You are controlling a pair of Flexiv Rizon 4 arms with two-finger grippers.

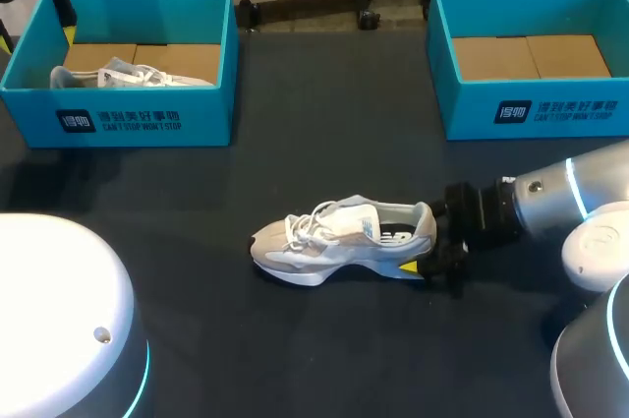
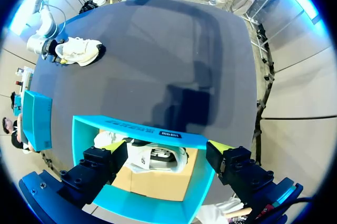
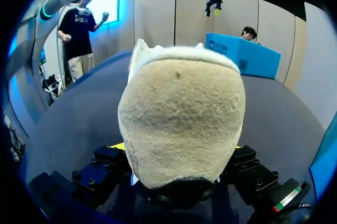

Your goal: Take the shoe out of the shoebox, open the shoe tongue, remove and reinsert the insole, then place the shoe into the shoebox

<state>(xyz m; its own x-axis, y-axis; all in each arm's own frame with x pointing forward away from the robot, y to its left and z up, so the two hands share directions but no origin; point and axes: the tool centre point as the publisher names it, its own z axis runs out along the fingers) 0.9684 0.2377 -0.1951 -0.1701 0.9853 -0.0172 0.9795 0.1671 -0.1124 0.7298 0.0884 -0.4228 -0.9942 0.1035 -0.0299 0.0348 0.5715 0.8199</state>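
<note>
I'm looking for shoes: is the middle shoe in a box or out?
Out. The shoe stands on the table, no box around it.

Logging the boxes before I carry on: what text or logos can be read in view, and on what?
Left shoebox front: white logo and print, too small to read surely.
Right shoebox front: same kind of print, too small.
Shoe tongue: blue logo, blurred.
Shoe insole: white brand letters, NB style.
</note>
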